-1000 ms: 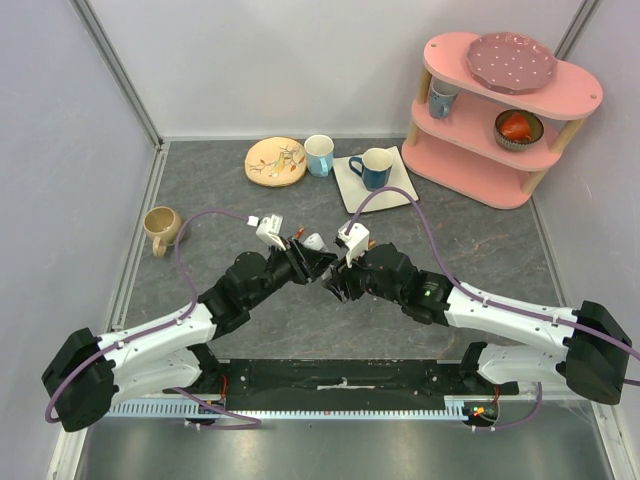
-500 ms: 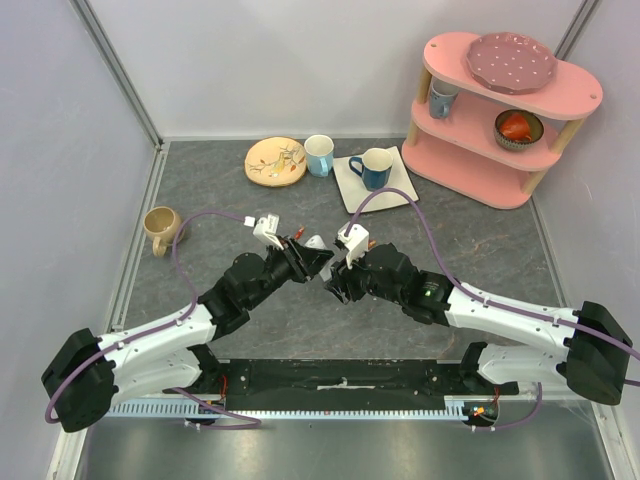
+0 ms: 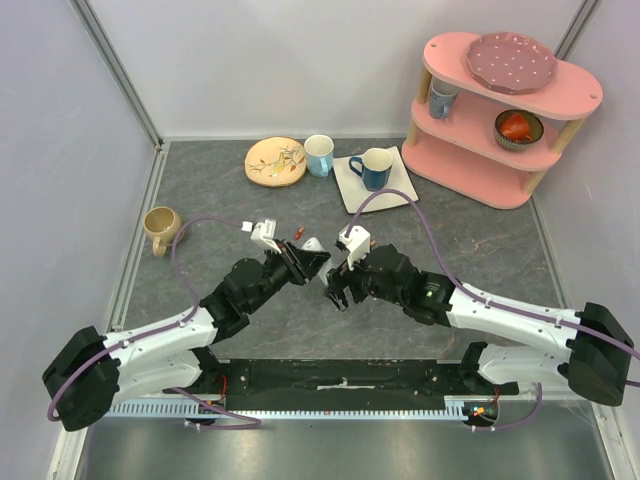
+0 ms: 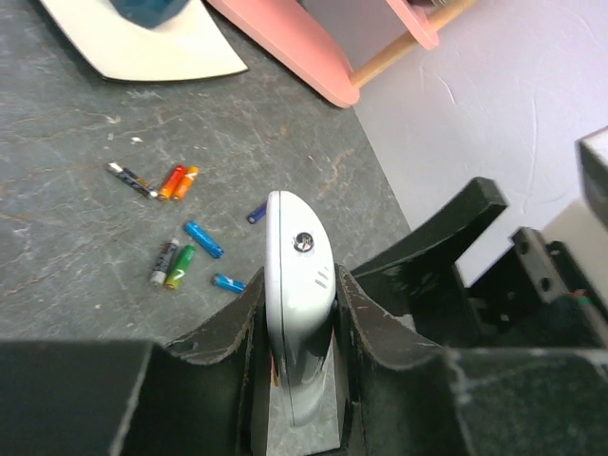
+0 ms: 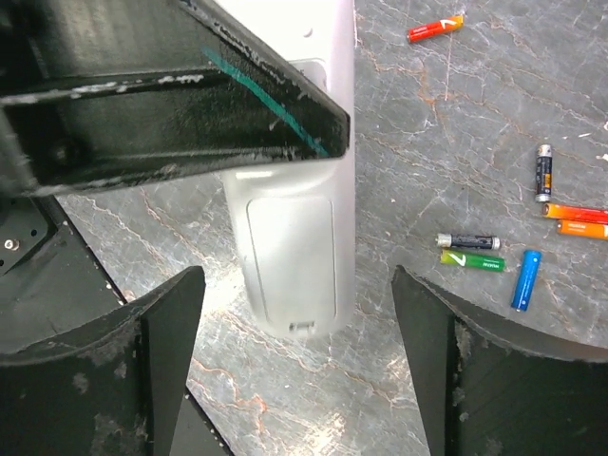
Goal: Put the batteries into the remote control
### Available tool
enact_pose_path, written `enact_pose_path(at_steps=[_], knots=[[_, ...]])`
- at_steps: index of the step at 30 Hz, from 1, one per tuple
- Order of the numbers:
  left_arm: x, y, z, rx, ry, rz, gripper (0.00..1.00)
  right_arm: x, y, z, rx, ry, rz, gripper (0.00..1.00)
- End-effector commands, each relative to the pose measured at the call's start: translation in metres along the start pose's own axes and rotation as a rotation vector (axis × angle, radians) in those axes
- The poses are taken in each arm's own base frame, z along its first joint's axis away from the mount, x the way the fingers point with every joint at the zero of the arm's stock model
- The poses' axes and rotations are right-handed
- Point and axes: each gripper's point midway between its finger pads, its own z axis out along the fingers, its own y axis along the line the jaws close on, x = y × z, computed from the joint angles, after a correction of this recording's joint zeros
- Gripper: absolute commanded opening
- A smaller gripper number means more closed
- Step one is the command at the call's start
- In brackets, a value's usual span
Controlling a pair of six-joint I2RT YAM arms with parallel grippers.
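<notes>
My left gripper point(image 4: 299, 294) is shut on the remote control point(image 4: 293, 256), a slim white bar held on edge above the table. In the top view the left gripper point(image 3: 308, 258) and the right gripper point(image 3: 335, 288) meet at mid-table, with the remote control point(image 3: 314, 243) between them. My right gripper point(image 5: 296, 285) is open. The remote control point(image 5: 290, 237) ends between its fingers without touching them, and its rear cover is in place. Several batteries point(image 5: 470, 249) lie loose on the table; the same batteries point(image 4: 180, 256) lie beyond the remote in the left wrist view.
A beige mug point(image 3: 160, 228) stands at the left. At the back are a patterned plate point(image 3: 275, 160), a light blue cup point(image 3: 319, 154) and a blue mug point(image 3: 372, 167) on a white square tray point(image 3: 392, 193). A pink shelf unit point(image 3: 500, 110) fills the back right corner.
My right gripper has opened and let go of the remote. The left gripper has closed tighter on it. Both wrists have shifted slightly.
</notes>
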Motion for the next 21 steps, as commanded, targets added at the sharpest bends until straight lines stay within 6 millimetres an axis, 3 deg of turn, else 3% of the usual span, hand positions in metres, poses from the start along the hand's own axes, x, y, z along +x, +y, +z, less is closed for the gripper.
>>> enact_pose_path(at_steps=[1,2,5,7,8,9,10,11,12,14,15,16,21], knots=[[-0.029,0.006,-0.005,-0.008,-0.184,-0.011,0.02,-0.029,0.004,-0.016,-0.004,-0.082,0.066,0.90],[-0.032,0.019,-0.009,-0.050,-0.226,-0.010,0.02,-0.032,0.004,-0.018,0.000,-0.093,0.087,0.91],[-0.043,0.031,-0.014,-0.076,-0.317,0.041,0.02,-0.036,0.000,-0.025,0.037,-0.124,0.199,0.92],[-0.053,0.027,-0.016,-0.050,-0.371,0.055,0.02,-0.033,-0.003,-0.025,0.056,-0.147,0.320,0.92],[-0.048,0.035,-0.016,-0.069,-0.370,0.079,0.02,-0.032,-0.004,-0.025,0.063,-0.159,0.366,0.90],[-0.050,0.035,-0.017,-0.059,-0.388,0.078,0.02,-0.019,-0.010,-0.025,0.092,-0.156,0.421,0.89],[-0.057,0.029,-0.019,-0.030,-0.427,0.070,0.02,-0.029,-0.007,-0.024,0.066,-0.219,0.477,0.88],[-0.052,0.035,-0.019,-0.035,-0.425,0.086,0.02,-0.029,-0.006,-0.024,0.051,-0.241,0.570,0.85],[-0.052,0.036,-0.019,-0.031,-0.434,0.090,0.02,-0.013,-0.011,-0.021,0.062,-0.236,0.610,0.83],[-0.057,0.033,-0.022,-0.009,-0.470,0.089,0.02,-0.023,-0.006,-0.020,0.007,-0.306,0.719,0.77],[-0.052,0.038,-0.019,-0.020,-0.459,0.100,0.02,-0.010,-0.009,-0.016,0.003,-0.294,0.733,0.75],[-0.053,0.037,-0.018,-0.016,-0.464,0.101,0.02,-0.018,-0.006,-0.017,-0.029,-0.332,0.750,0.74],[-0.050,0.038,-0.012,-0.002,-0.472,0.118,0.02,-0.012,-0.016,-0.012,-0.004,-0.352,0.767,0.58]])
